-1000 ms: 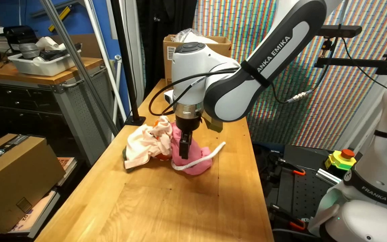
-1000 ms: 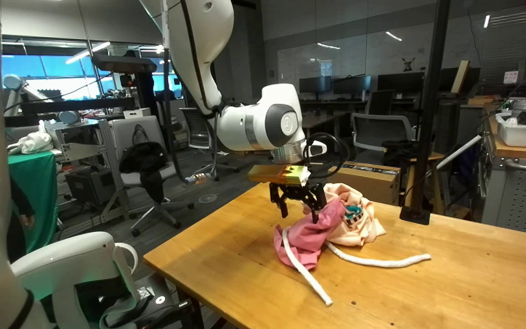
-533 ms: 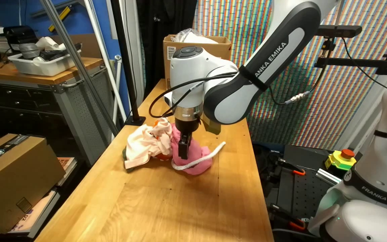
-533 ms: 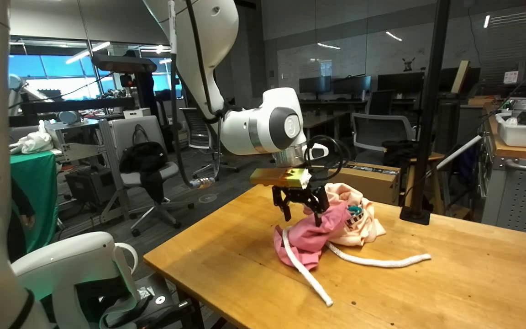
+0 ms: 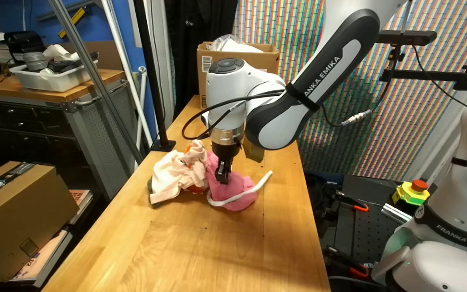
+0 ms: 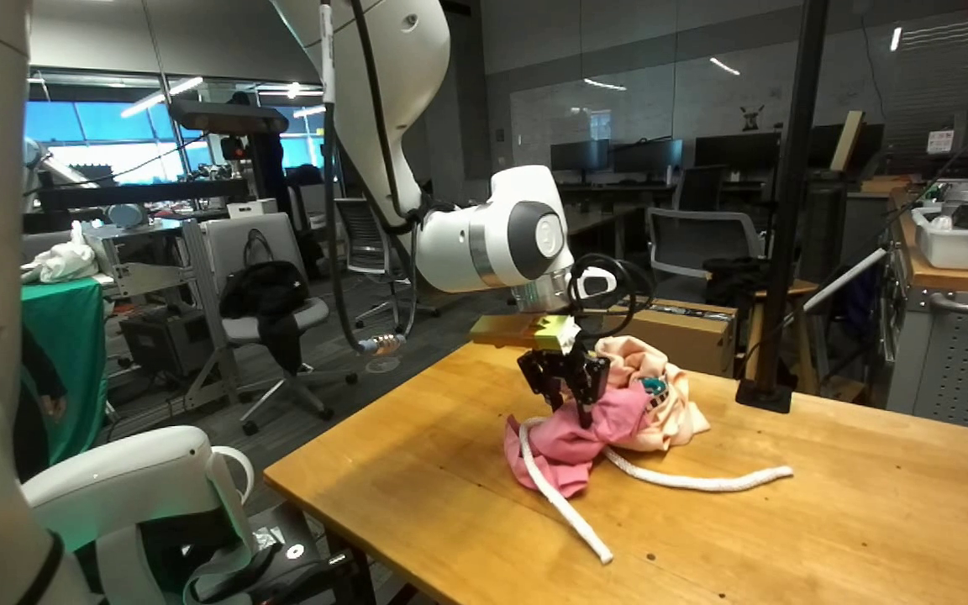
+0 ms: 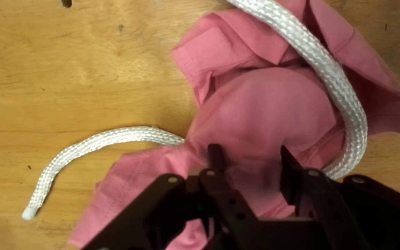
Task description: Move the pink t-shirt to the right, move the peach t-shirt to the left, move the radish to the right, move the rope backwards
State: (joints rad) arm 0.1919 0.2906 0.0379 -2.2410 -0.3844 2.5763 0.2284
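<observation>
The pink t-shirt [image 7: 262, 93] lies bunched on the table, with a rounded bulge in its middle. Over its far part curves the white rope [image 7: 342, 86], whose two ends reach out onto the wood in an exterior view [image 6: 702, 484]. Against the pink cloth rests the crumpled peach t-shirt [image 5: 176, 174], showing orange-red patches. My gripper [image 7: 249, 147] points down at the pink t-shirt; its fingers [image 7: 216, 156] stand partly apart with pink cloth below and between them. Whether they press on the cloth is hard to tell. The radish is hidden or out of view.
Something dark green [image 5: 151, 187] peeks out under the peach t-shirt's edge. A black post [image 6: 765, 395] stands on the wooden table [image 6: 870, 504] beside the cloths. A cardboard box [image 5: 266, 56] sits at the table's far end.
The gripper has come down slightly towards the pink t-shirt, and its fingers have drawn closer together. Cloths and rope lie almost as before.
</observation>
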